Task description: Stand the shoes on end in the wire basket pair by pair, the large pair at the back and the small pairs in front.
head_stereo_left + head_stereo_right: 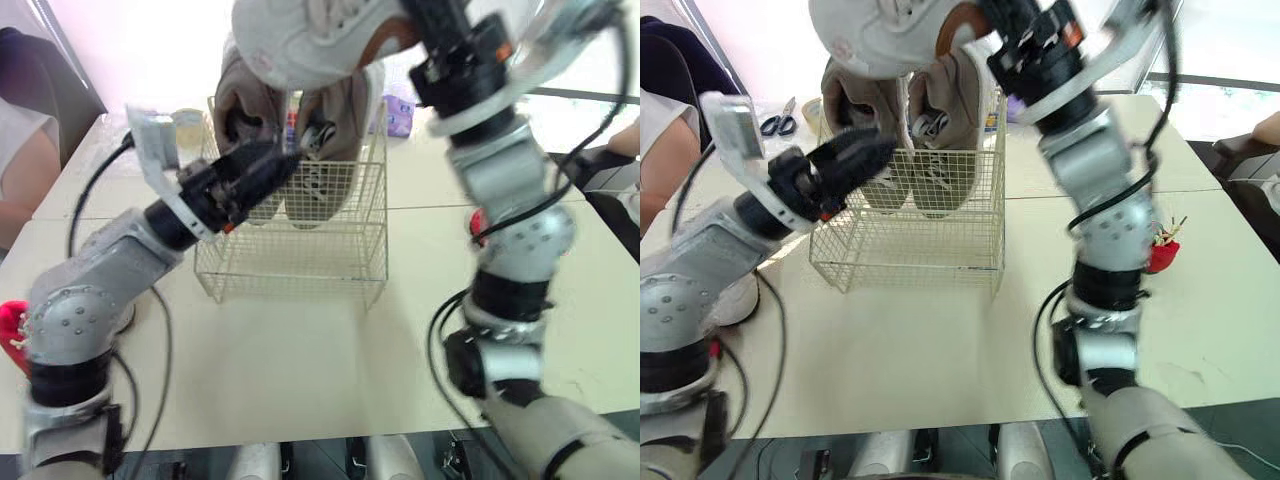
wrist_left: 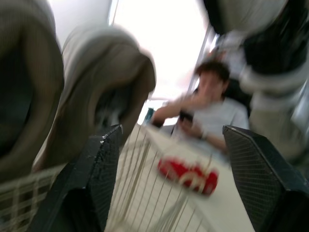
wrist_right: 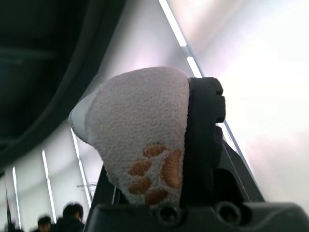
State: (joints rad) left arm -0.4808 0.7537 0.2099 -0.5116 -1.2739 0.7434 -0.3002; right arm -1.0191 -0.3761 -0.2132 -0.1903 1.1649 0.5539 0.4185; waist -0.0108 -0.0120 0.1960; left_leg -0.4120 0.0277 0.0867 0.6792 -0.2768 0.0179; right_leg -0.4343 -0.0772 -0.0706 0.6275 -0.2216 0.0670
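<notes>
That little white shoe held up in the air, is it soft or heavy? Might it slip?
The small white shoe looks fleecy and soft, so it probably squashes a little in the right gripper. Held high by one end, it seems light. The fuzzy surface likely resists slipping.

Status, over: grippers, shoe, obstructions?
Left gripper open, at wire basket left front. Right gripper shut on white shoe, high above. Large pair upright at back. Left gripper may obstruct.

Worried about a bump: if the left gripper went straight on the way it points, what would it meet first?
Most likely the wire basket, its upper wall right ahead of the left gripper, large tan shoes just inside; depth is unclear.
</notes>
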